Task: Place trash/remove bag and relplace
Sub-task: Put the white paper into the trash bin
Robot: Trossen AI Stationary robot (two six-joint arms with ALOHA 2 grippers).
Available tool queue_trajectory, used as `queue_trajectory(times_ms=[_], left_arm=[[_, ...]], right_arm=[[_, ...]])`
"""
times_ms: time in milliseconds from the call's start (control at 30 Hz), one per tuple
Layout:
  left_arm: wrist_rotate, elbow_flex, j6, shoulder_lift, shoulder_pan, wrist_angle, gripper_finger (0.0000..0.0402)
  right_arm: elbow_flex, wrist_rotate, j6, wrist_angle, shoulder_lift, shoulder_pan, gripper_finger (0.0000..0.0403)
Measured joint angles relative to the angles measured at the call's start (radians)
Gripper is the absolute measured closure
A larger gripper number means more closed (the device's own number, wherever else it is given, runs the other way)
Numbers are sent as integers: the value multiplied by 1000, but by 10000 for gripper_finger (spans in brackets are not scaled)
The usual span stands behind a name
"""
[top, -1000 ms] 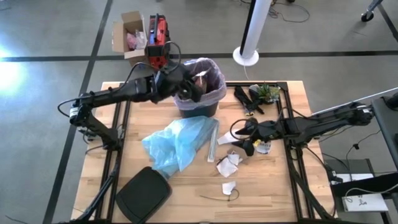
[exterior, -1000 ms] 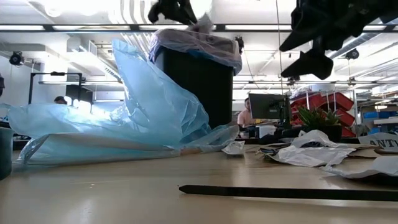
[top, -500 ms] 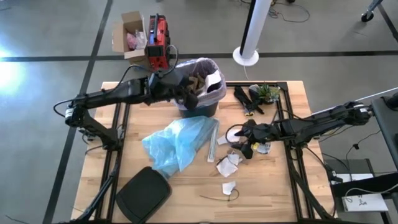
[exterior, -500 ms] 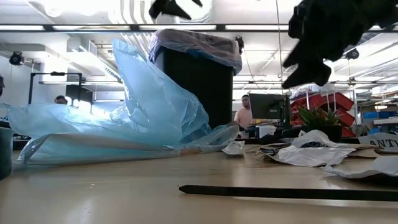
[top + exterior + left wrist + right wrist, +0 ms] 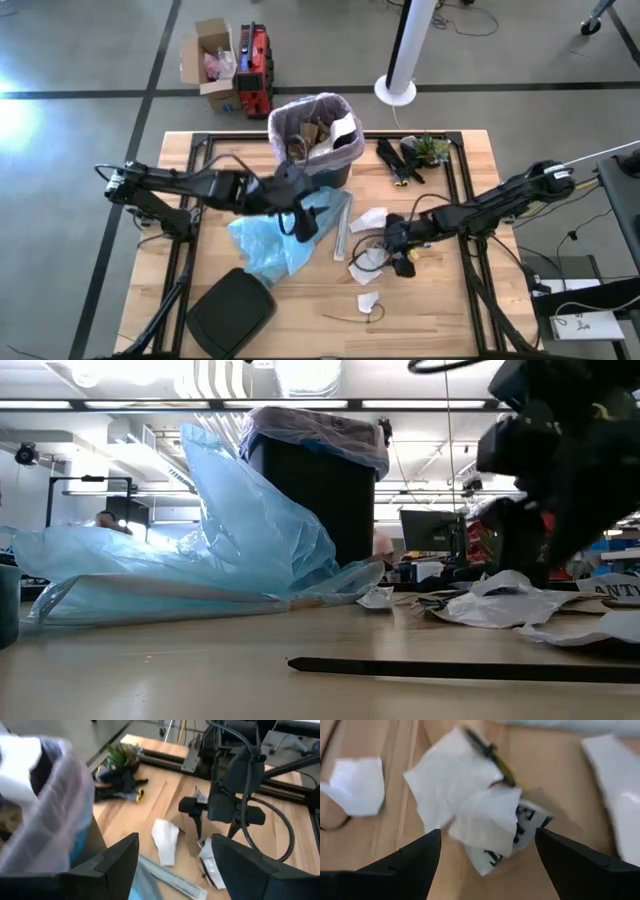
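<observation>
The black bin [image 5: 315,170] stands at the table's far middle, lined with the pinkish-white bag [image 5: 347,150]. Brown and white paper trash [image 5: 320,130] lies inside it. More white scraps lie on the table: one [image 5: 368,218], another [image 5: 367,262] and a third [image 5: 368,300]. My left gripper [image 5: 300,218] is open and empty, above the light blue bag [image 5: 270,240] just near of the bin. My right gripper [image 5: 393,248] is open and empty, low over a crumpled white scrap [image 5: 470,810], its fingers on either side of it without touching.
A black bin lid [image 5: 232,312] lies at the near left. Black and green clutter [image 5: 415,155] sits at the far right. A grey strip [image 5: 343,225] lies beside the blue bag. A thin black cord [image 5: 350,318] lies near the front edge.
My left gripper has drawn back from over the bin toward the near edge and down, above the blue bag; a white piece now lies in the bin. My right gripper has gone down and a little toward the near edge, closer to the white scraps.
</observation>
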Motion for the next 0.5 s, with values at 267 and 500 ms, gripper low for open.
queue_trajectory(times_ms=[267,500], left_arm=[[-16,-102,-181,3,-64,6,186],[-16,-153,-261,0,-118,9,191]], right_arm=[[4,-4,55,140,136,13,117],[27,-17,68,151,132,13,146]])
